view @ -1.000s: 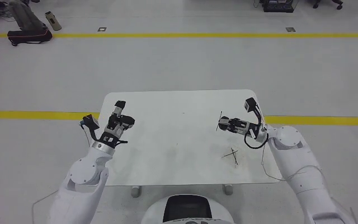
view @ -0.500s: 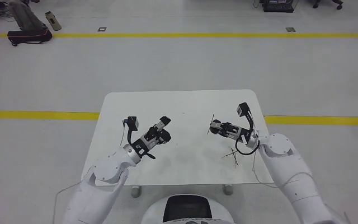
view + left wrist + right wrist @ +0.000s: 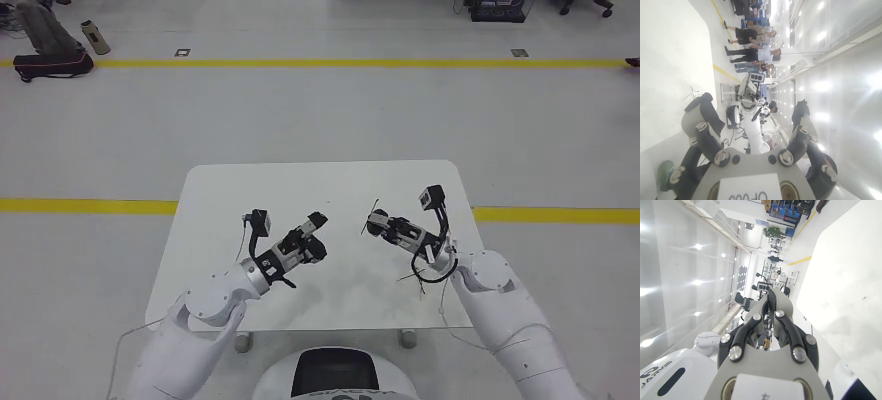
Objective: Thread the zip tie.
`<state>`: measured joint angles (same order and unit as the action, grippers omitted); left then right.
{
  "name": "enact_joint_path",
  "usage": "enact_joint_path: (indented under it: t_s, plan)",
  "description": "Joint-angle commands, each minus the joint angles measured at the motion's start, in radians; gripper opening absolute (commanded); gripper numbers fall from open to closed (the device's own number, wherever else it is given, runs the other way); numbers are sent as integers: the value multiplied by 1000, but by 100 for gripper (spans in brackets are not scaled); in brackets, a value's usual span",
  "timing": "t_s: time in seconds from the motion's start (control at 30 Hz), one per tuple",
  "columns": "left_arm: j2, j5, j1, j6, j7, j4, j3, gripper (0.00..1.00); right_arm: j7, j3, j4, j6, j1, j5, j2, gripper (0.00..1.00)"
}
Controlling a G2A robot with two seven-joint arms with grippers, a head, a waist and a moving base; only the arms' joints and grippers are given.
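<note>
Zip tie pinched in the right end effector, left one gaping open

Closest to the robot, a little tangle of loose ties [image 3: 415, 275] lies flat on the white worktop [image 3: 320, 180], near its front right corner and right by the right arm's dangling cable. A bit further in, over the middle of the worktop, the two arms point at each other. The left end effector [image 3: 318, 236] has its fingers spread wide with nothing between them. The right end effector [image 3: 372, 227] is clamped tight around the middle of the zip tie [image 3: 374, 209], a thin dark strip slanting off toward the far edge. There's a clear gap between the tie and the left fingers, no contact. Way out back on the floor there's a yellow line [image 3: 330, 63] and a black bag [image 3: 50, 62] beyond the far left corner.
</note>
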<state>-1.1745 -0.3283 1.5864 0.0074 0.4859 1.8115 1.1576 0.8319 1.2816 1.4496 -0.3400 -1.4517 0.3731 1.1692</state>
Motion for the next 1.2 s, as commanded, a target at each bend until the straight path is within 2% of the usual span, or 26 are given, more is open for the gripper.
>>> enact_joint_path:
  t_s: [0.0, 0.1, 0.4, 0.47, 0.57, 0.8, 0.87, 0.9, 1.17]
  plan:
    - [-7, -14, -30, 3, -13, -22, -40, 100, -5, 12, 13, 0, -19, -5, 9, 0]
    - [-14, -25, -58, -5, -25, -39, -74, 100, 7, 25, 16, 0, -35, -2, 21, 0]
    - [-14, -25, -58, -5, -25, -39, -74, 100, 7, 25, 16, 0, -35, -2, 21, 0]
    - [-14, -25, -58, -5, -25, -39, -74, 100, -9, 21, 24, 0, -36, -35, 20, 0]
    - [-18, -20, -66, 3, -47, -32, -102, 100, -80, 13, 46, 0, -60, -119, 20, 0]
    - [-38, -67, -109, 29, -123, -66, -178, 100, -166, 29, 104, 0, -134, -143, 28, 0]
    - [-43, -78, -120, 27, -139, -76, -193, 100, -167, 34, 114, 0, -145, -146, 31, 0]
    - [-45, -64, -129, 13, -149, -80, -199, 100, -162, 40, 118, 0, -149, -148, 33, 0]
    - [-45, -64, -129, 13, -149, -80, -199, 100, -162, 40, 118, 0, -149, -148, 33, 0]
